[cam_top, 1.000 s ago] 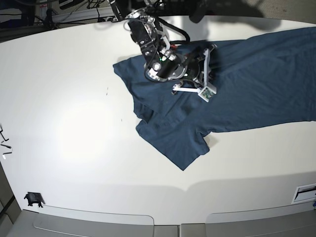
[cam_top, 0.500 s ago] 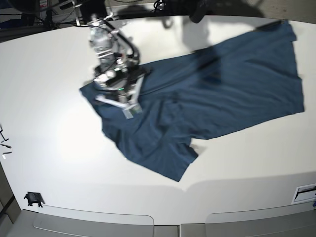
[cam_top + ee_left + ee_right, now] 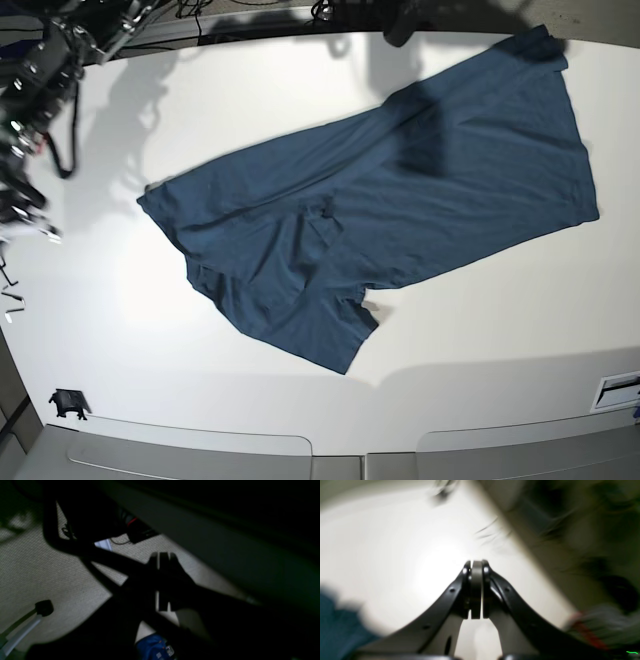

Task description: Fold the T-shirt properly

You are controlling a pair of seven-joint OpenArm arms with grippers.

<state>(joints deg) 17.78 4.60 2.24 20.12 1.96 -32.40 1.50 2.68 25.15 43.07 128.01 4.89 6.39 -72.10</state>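
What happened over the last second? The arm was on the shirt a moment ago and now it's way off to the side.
The right gripper dragged the T-shirt toward the left of the base view, spreading it out longer and flatter, then let it go and swung off to the table's left edge, jaws shut on nothing. One sleeve is still folded onto the body. The left gripper stayed shut, away from the cloth.

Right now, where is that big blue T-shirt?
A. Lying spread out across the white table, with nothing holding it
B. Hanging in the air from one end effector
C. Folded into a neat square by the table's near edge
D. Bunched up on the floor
A. In the base view the T-shirt lies stretched diagonally over the table, wrinkled and unfolded, while the right end effector is shut on nothing, off to the side.
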